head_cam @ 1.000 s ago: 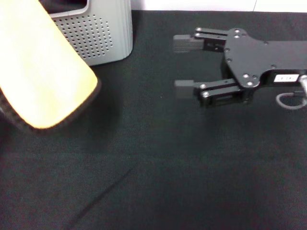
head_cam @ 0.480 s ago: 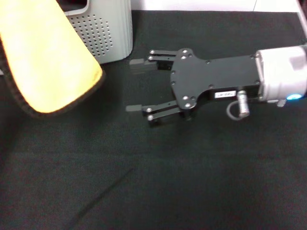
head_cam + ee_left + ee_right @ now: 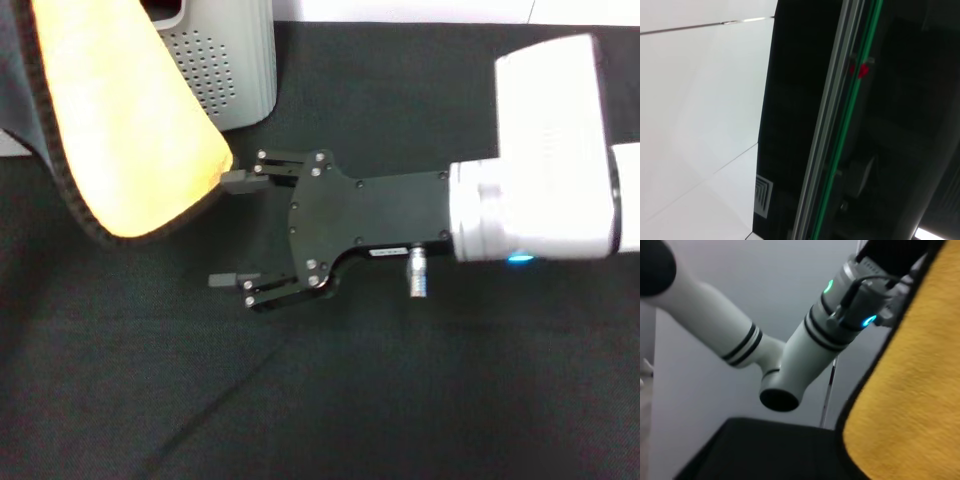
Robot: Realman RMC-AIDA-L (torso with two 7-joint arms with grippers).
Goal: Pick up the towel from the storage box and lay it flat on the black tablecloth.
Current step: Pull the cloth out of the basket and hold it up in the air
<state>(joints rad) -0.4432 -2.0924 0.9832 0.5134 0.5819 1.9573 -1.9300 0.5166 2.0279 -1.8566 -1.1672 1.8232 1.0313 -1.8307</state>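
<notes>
Now my right gripper (image 3: 228,230), fingers spread, reaches over the creased black tablecloth (image 3: 420,400) toward the hanging yellow-orange, black-edged towel (image 3: 125,120), apparently touching its corner, beside the perforated grey storage box (image 3: 235,70).

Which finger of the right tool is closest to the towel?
On the right tool, the finger nearer the storage box: its tip sits at the towel corner. The other fingertip is over bare black tablecloth.

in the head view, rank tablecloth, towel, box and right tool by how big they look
1. Tablecloth, by far the largest.
2. Towel, though it hangs nearer the camera, so its look is inflated.
3. Right tool, open.
4. Box, mostly hidden and cropped.
</notes>
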